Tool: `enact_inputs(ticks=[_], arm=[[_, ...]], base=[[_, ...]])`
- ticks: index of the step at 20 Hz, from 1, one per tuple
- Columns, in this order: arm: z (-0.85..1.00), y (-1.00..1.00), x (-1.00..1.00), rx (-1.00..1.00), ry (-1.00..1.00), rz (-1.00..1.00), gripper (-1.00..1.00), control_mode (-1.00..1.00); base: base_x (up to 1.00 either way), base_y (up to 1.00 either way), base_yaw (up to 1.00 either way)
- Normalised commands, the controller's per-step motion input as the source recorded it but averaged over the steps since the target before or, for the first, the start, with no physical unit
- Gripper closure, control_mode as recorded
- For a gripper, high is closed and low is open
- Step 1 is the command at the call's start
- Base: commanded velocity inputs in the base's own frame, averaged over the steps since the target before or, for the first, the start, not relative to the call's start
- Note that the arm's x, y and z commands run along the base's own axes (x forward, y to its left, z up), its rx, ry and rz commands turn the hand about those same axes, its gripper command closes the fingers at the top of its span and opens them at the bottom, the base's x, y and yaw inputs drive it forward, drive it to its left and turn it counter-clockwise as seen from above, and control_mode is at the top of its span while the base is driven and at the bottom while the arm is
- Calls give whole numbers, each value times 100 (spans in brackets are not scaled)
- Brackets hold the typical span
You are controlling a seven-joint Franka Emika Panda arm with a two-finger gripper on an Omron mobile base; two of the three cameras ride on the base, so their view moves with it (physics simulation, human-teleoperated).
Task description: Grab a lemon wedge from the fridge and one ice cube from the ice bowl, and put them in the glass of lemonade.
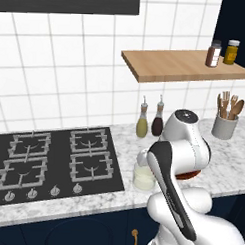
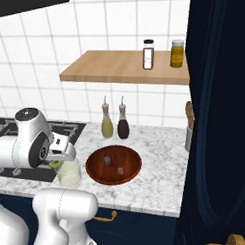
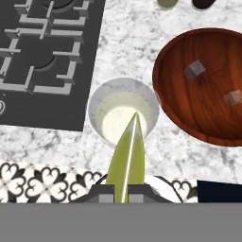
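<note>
Pinching lemon wedge [image 3: 126, 153] between closed jaws of gripper [image 3: 121, 191], directly above glass of lemonade [image 3: 124, 113] on marble counter [image 3: 132, 42] (ice bowl [image 3: 208, 85] just beside, two ice cubes inside).

A yellow-green lemon wedge [image 3: 126, 156] above pale yellowish lemonade in a clear glass tumbler [image 3: 124, 112]; a reddish-brown wooden bowl [image 3: 208, 123] with whitish-grey ice cubes [image 3: 194, 70] on the grey-veined white marble counter [image 3: 123, 52] beside a black hob [image 3: 45, 61].
</note>
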Motion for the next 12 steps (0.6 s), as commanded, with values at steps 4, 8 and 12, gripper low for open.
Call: enact_inputs(ticks=[4,8,12], arm=[[-23,1,18,0,-11,0,100,-100],[-33,1,19,0,-13,0,100,-100],[-42,5,10,0,-12,0,100,-100]], base=[[0,0,0],[0,0,0],[0,0,0]])
